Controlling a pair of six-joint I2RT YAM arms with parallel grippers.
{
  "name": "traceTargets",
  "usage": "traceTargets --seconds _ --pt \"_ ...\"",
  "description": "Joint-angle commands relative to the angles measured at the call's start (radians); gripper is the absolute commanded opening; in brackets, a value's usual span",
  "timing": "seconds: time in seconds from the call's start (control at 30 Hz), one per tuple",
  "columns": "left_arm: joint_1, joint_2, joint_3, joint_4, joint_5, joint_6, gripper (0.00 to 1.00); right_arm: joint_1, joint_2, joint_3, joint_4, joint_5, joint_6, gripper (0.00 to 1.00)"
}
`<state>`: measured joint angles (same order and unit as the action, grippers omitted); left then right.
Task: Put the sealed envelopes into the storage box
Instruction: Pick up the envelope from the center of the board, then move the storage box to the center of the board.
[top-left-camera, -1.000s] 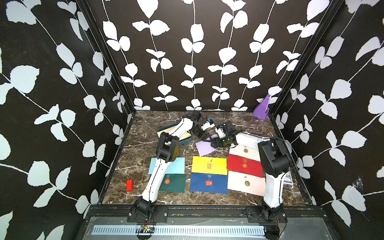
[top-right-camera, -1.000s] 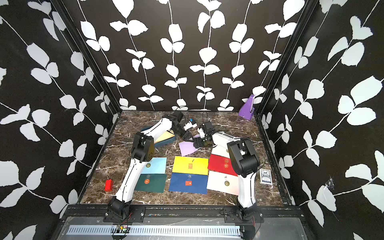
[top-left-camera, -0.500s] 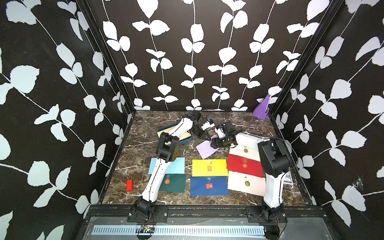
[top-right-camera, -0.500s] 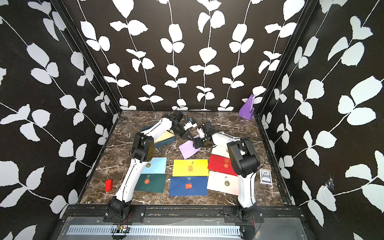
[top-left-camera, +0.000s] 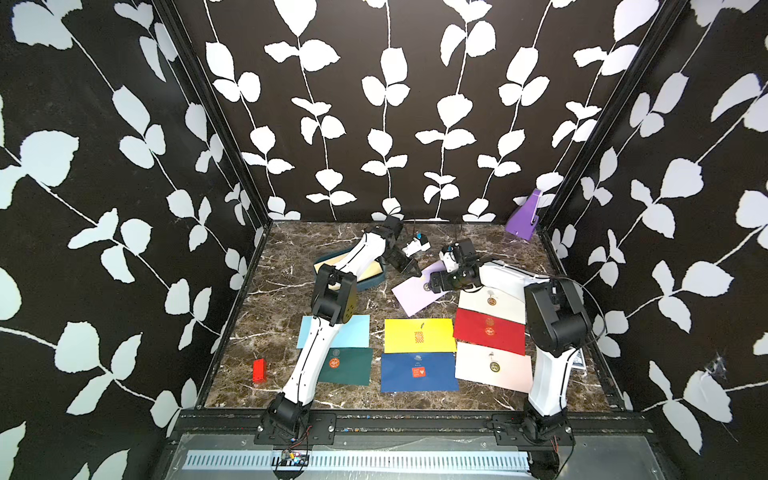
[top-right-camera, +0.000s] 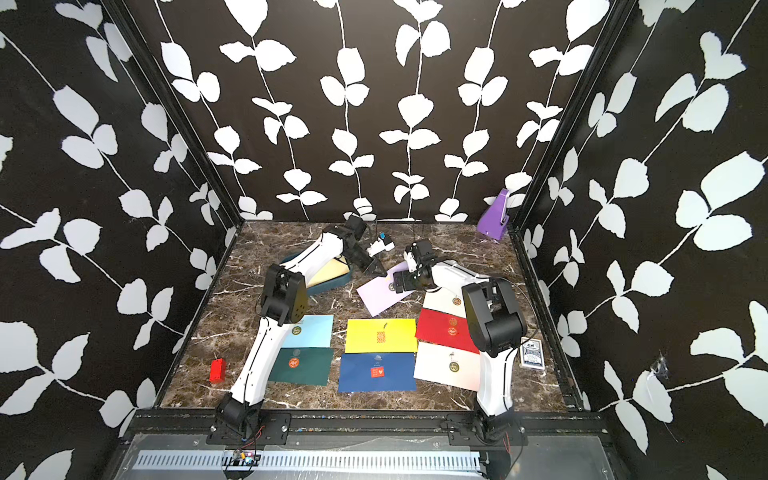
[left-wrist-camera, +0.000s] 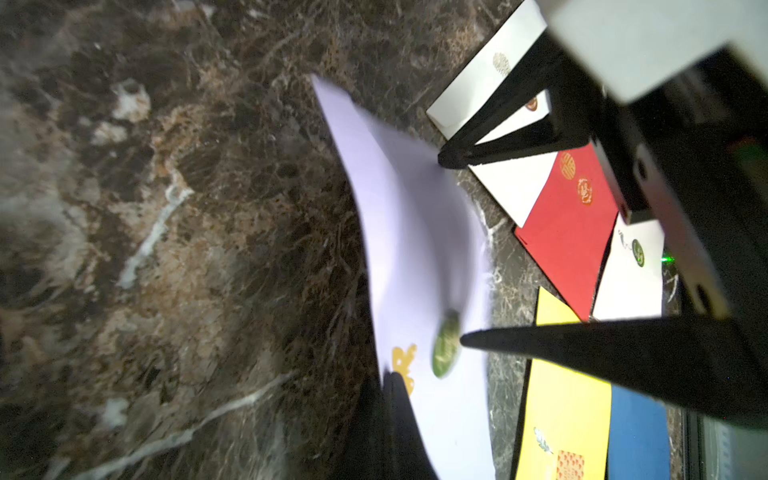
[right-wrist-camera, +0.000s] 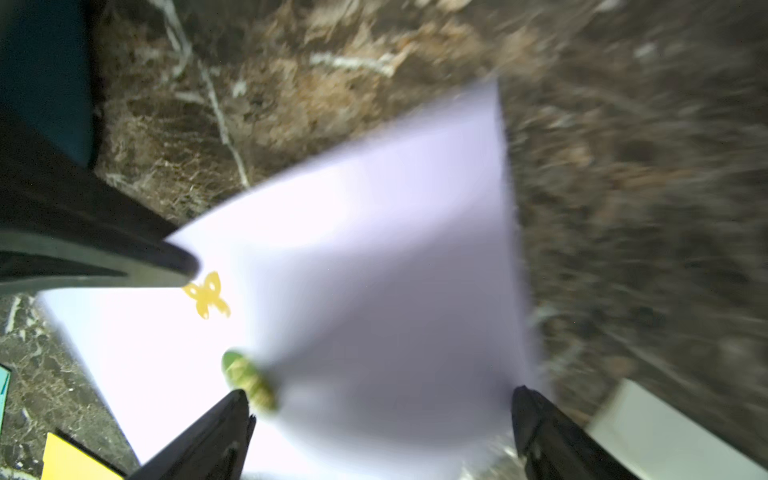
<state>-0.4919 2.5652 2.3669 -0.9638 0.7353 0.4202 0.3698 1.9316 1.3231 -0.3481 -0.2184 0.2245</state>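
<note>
**A:** Top views first. Where is the risk?

**B:** In both top views the lilac envelope (top-left-camera: 415, 296) sits beside the storage box (top-left-camera: 370, 285), not in it, and it is pinched at one edge only. So thin a pinch may slip. The loose end may also drag over the bench (top-left-camera: 286, 297) and catch the box rim. A cream envelope (top-left-camera: 371, 270) already lies inside.

**A:** And the end effectors?

**B:** The left end effector (top-left-camera: 411, 269) is closed on the lilac envelope. The right end effector (top-left-camera: 434, 286) is just beside it, over the same envelope. How wide it stands I cannot tell from here.

**A:** Left wrist view?

**B:** The lilac envelope (left-wrist-camera: 415, 232) bows, so it could fold or twist on the way. The left end effector (left-wrist-camera: 392, 380) clamps its edge next to a yellow butterfly sticker (left-wrist-camera: 404, 365). The right end effector (left-wrist-camera: 453, 249) has its fingers spread wide.

**A:** Right wrist view?

**B:** It is blurred, but the hazard is plain. Those spread fingers flank the lilac envelope (right-wrist-camera: 374, 257) near its green seal (right-wrist-camera: 249, 384) and could snag it if the left arm pulls off sideways. The right end effector (right-wrist-camera: 382, 397) is fully open and grips nothing. Whether a tip brushes the envelope I cannot tell. The left end effector (right-wrist-camera: 183, 266) bites the envelope by the butterfly.
</note>
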Motion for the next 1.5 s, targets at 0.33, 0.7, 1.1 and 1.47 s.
traceTargets --seconds 0.33,0.7,1.1,1.47 --pt "0.0 -0.29 0.013 -0.005 -0.346 -0.145 0.0 -0.017 -0.184 0.1 -0.138 0.126 0.065 0.99" --pt "0.03 -0.516 -0.13 -0.05 -0.748 -0.225 0.0 0.104 0.004 0.269 -0.201 0.114 0.191 0.77" --pt "0.088 -0.67 -0.321 -0.034 -1.007 -0.275 0.0 0.246 0.289 0.606 -0.135 0.118 0.349 0.49" --pt "0.104 -0.738 -0.439 0.006 -1.059 -0.277 0.0 0.277 0.429 0.726 -0.017 0.099 0.436 0.39"
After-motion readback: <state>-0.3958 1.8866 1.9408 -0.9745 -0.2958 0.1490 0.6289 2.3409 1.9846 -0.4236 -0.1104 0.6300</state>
